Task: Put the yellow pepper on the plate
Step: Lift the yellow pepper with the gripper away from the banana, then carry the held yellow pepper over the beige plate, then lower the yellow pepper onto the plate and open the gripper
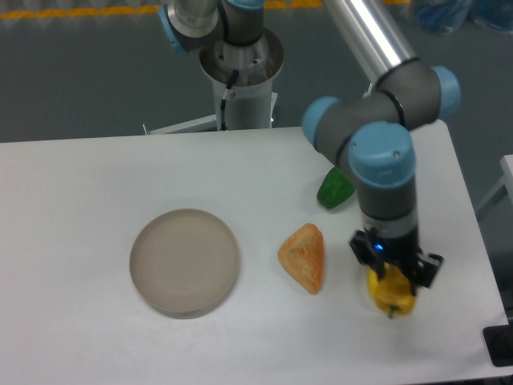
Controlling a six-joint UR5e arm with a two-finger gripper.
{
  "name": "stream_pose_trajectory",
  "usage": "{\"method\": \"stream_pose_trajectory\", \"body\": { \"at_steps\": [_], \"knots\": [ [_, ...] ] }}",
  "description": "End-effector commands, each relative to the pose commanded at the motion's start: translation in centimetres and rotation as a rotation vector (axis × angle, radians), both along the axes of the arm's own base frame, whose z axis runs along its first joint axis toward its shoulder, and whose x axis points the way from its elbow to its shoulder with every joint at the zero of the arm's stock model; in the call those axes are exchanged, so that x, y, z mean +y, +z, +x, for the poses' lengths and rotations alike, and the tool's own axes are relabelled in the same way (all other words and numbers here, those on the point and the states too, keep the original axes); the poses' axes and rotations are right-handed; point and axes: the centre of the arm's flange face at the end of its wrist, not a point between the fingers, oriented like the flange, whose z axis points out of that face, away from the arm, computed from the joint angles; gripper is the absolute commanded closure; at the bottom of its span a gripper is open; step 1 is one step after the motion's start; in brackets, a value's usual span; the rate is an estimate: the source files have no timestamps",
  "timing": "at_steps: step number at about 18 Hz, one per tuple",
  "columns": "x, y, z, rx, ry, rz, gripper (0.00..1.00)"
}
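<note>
Bright even overhead light, soft faint shadows, slightly soft focus, perhaps mild compression blur

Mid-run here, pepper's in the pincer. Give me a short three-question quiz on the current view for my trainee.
1. True or false: the yellow pepper already lies on the plate.
2. Which item sits between the plate and the pincer? A) green pepper B) orange wedge-shaped piece C) banana
3. Fill in: the green pepper lies toward the ___ edge of the table, behind the arm.

Key
1. False: the pincer holds it at the right, well apart from the plate.
2. B, the orange wedge-shaped piece.
3. Far.
</note>
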Motion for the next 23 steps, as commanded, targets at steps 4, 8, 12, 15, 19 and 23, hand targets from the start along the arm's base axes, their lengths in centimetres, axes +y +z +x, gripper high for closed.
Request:
{"method": "stream_pose_trajectory", "body": {
  "at_steps": [4, 8, 12, 15, 19, 23],
  "knots": [
    [-0.6, -0.4, 6.1, -0.147, 0.1, 0.074, 0.61],
    [-0.3, -1.1, 11.1, -0.214, 0.202, 0.085, 0.6],
    [0.7, -2.1, 17.6, -0.251, 0.228, 0.079, 0.6],
    [1.2, -4.3, 20.8, -0.258, 0.227, 0.05, 0.6],
    [0.6, -7.9, 22.4, -0.259, 0.234, 0.053, 0.6],
    [0.1, -10.2, 23.2, -0.268, 0.233, 0.012, 0.6]
  ]
}}
